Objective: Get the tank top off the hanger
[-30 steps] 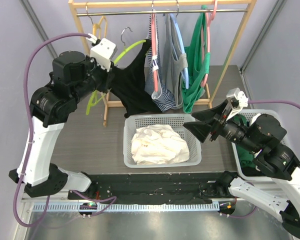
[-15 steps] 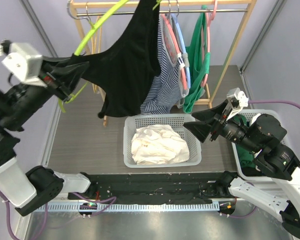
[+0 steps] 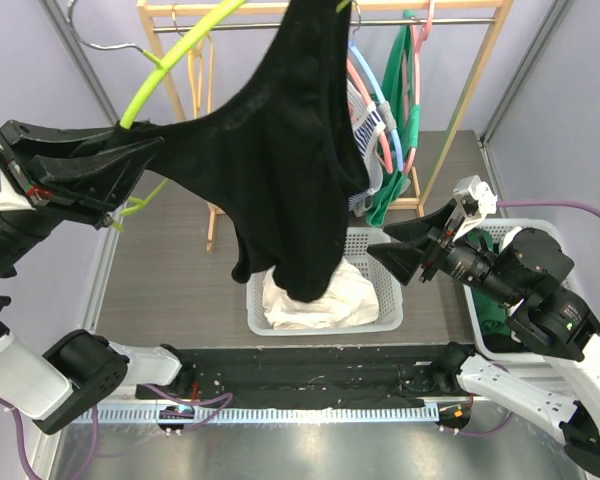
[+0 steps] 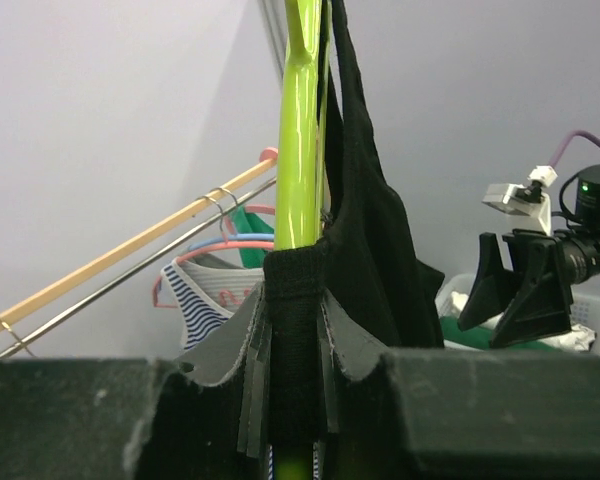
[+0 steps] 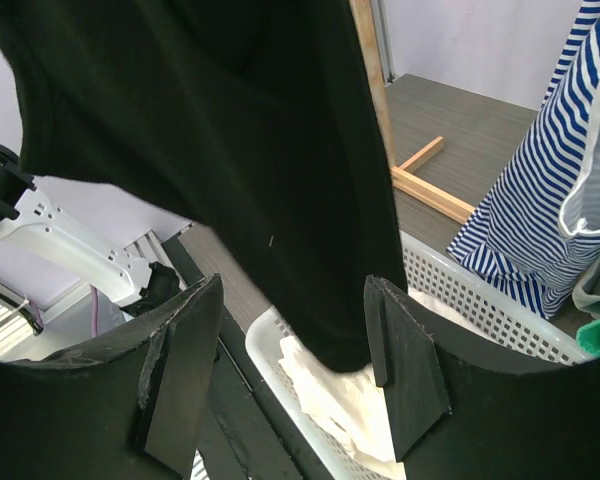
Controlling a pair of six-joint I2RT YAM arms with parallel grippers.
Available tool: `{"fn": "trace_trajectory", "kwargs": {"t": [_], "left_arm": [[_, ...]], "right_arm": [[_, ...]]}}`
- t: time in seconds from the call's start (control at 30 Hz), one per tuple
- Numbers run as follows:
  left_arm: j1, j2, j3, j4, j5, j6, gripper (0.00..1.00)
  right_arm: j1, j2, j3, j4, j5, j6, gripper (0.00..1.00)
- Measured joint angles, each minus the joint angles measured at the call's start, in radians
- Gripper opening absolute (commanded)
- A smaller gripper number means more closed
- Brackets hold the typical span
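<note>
Limp black tank top (image 3: 280, 170), lime hanger (image 4: 302, 150)

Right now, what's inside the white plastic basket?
A crumpled cream cloth lies in the white plastic basket. The hanging black tank top covers its left part, so anything there is hidden.

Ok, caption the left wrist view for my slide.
Left jaws clamped on the black tank top and its green hanger, right jaws open in the background.

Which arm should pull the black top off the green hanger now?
Right. The left gripper is shut on the hanger, holding it up. The right gripper has open jaws facing the top's lower edge.
</note>
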Motion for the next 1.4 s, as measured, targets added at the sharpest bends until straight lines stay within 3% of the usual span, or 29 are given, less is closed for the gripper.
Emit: {"fn": "trace_trajectory", "kwargs": {"t": [0.47, 0.83, 1.4], "left_arm": [[0.000, 0.023, -0.157, -0.053, 0.090, 0.111, 0.00], [0.000, 0.000, -0.497, -0.184, 0.186, 0.114, 0.00], [0.000, -0.024, -0.510, -0.200, 0.235, 0.107, 0.00]], "right_arm": [[0.000, -0.003, 0.000, 0.002, 0.019, -0.002, 0.66], [0.000, 0.000, 0.070, 0.032, 0.084, -0.029, 0.70], [0.000, 0.050, -0.030, 0.204, 0.117, -0.016, 0.72]]}}
